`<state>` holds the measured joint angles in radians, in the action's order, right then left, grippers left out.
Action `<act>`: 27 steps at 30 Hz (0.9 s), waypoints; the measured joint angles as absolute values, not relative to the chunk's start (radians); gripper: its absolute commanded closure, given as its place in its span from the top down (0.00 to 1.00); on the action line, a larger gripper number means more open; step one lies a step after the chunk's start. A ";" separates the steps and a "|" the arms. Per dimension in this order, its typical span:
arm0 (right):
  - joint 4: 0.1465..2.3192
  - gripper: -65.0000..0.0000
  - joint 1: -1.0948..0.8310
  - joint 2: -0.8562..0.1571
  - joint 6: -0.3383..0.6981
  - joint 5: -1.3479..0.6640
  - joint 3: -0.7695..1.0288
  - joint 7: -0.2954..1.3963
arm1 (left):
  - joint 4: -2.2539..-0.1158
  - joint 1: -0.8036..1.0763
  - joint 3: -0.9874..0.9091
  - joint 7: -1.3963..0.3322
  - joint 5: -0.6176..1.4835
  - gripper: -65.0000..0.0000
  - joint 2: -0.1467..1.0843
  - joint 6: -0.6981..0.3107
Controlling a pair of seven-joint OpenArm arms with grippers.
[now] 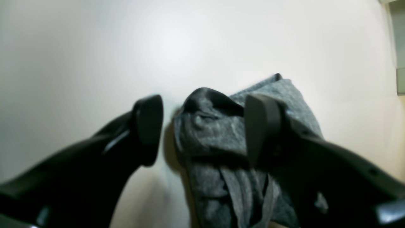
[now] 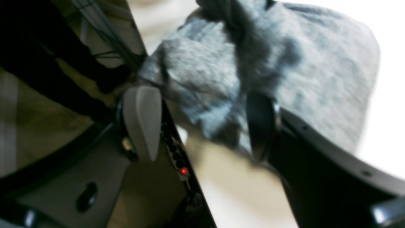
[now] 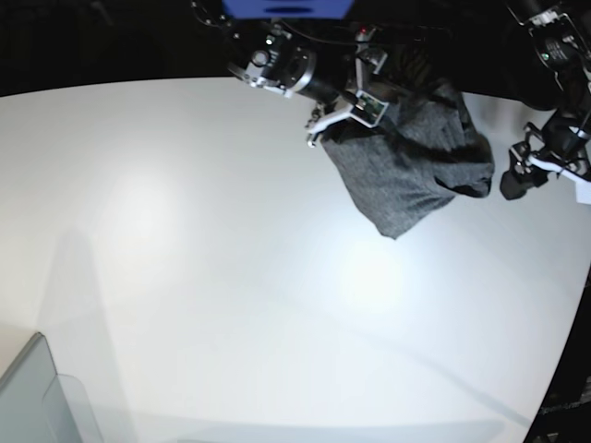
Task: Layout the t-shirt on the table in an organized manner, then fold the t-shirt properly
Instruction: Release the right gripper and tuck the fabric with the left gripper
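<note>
**Grey shirt bunched at the far edge of the white surface**

Left wrist view: left gripper (image 1: 202, 129) with jaws spread wide, nothing pinched. Between and below the two dark fingers (image 1: 147, 129), a crumpled ridge of the t-shirt (image 1: 215, 139), running from centre frame down to the lower edge. Right-hand finger overlapping the cloth; whether it touches cannot be told. White surface (image 1: 95, 57) filling the upper and left parts of the frame.

Right wrist view: right gripper (image 2: 202, 126) also with jaws wide apart. Shirt (image 2: 284, 63) heaped across the upper centre and upper right, blurred, beyond the fingertips and not clamped. Surface edge running diagonally through the middle; dark cables and a small red light (image 2: 183, 171) in the left and lower centre.

Base view: shirt (image 3: 406, 166) in a rumpled mound at upper centre-right, on the table (image 3: 231, 277) near its far edge. Right gripper (image 3: 337, 120) just at the mound's upper left, left gripper (image 3: 513, 180) just beside its right side. Translucent grey bin corner (image 3: 42, 401) at lower left.
</note>
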<state>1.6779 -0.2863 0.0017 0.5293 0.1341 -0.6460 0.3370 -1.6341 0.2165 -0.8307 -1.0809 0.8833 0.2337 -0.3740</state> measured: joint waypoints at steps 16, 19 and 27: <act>1.682 0.66 -0.270 0.000 0.542 0.138 -0.415 0.340 | -1.556 0.298 -0.820 -1.060 0.725 0.60 0.105 -0.374; 1.683 0.66 -0.271 0.000 0.542 0.135 -0.387 0.340 | -1.528 0.236 -0.729 -1.044 0.695 0.60 0.107 -0.384; 1.685 0.66 -0.277 0.002 0.545 0.134 -0.304 0.340 | -1.320 0.004 -0.585 -0.959 0.645 0.60 0.105 -0.390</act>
